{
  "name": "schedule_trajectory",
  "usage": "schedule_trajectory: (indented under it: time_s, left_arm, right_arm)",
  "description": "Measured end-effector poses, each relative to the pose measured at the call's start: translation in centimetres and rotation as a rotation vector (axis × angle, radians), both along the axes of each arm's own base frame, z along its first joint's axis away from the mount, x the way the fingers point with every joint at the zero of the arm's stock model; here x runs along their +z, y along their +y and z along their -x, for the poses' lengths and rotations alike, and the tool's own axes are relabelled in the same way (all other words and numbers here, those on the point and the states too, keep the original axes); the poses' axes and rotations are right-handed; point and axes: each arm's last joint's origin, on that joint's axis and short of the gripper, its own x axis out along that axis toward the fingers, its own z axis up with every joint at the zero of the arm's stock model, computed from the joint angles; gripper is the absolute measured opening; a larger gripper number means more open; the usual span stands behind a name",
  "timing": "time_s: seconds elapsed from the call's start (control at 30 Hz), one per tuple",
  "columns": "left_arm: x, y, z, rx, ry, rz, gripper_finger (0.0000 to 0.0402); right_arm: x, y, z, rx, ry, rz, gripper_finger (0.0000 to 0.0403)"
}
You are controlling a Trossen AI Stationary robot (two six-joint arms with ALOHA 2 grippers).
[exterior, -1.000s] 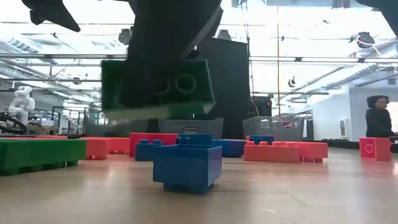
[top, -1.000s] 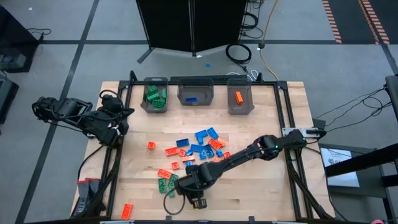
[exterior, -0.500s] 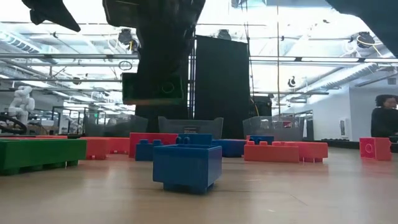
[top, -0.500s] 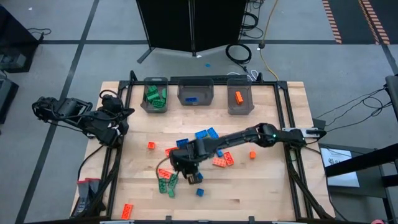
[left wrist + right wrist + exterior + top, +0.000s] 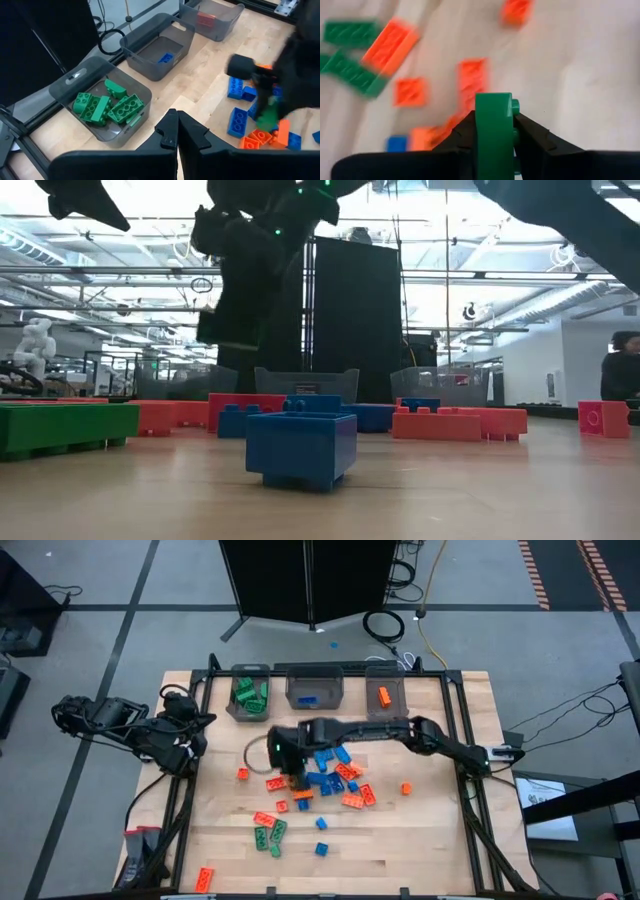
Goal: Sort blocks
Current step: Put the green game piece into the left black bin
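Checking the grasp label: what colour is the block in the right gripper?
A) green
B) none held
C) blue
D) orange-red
A: the right wrist view shows a green block clamped between the right gripper fingers.

The left gripper (image 5: pixel 177 131) has its fingers pressed together to the left of three grey bins (image 5: pixel 150 50); the nearest bin holds green blocks (image 5: pixel 107 106). Blue and orange blocks (image 5: pixel 246 131) lie on the table (image 5: pixel 200 95).

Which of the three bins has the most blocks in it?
The left bin, the one holding green blocks. It has a whole heap, while the middle bin and the right bin show only one block each.
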Motion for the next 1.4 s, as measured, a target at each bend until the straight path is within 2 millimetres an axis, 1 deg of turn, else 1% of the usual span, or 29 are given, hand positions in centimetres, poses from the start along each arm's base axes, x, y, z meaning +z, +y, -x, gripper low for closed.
schedule_trajectory:
  time_s: [0.3,0.53,0.63,0.73,0.83,0.93,1.03,1.1,1.27,1.4]
  left_arm:
    - [0.0,0.1,0.0,0.014,-0.006,-0.017,0.0]
    - [0.1,0.1,0.0,0.025,-0.01,-0.029,0.0]
    - [0.1,0.1,0.0,0.027,-0.011,-0.029,0.0]
    - [0.1,0.1,0.0,0.027,-0.011,-0.029,0.0]
    - [0.1,0.1,0.0,0.029,-0.012,-0.031,0.0]
    - [0.1,0.1,0.0,0.032,-0.014,-0.034,0.0]
    - [0.1,0.1,0.0,0.034,-0.014,-0.036,0.0]
    - [0.1,0.1,0.0,0.034,-0.014,-0.037,0.0]
    - [0.1,0.1,0.0,0.039,-0.016,-0.042,0.0]
    - [0.1,0.1,0.0,0.039,-0.016,-0.043,0.0]
  right_arm:
    - [1.4,-7.1,-1.2,-0.147,-0.232,0.01,0.0076]
    - [3.7,-11.9,-2.0,-0.298,-0.526,-0.018,0.0076]
    - [4.7,-13.4,-2.1,-0.355,-0.637,-0.023,0.0076]
    - [5.7,-14.6,-2.1,-0.416,-0.74,0.006,0.0076]
    - [6.5,-15.3,-2.2,-0.462,-0.859,0.04,0.0076]
    - [7.4,-15.5,-2.4,-0.49,-0.975,0.067,0.0076]
    - [7.4,-15.9,-2.6,-0.51,-1.061,0.084,0.0076]
    - [6.9,-16.3,-2.9,-0.527,-1.105,0.055,0.0076]
    - [4.3,-17.4,-3.5,-0.589,-1.141,-0.035,0.0076]
    - [2.3,-17.9,-3.9,-0.634,-1.106,-0.064,0.0076]
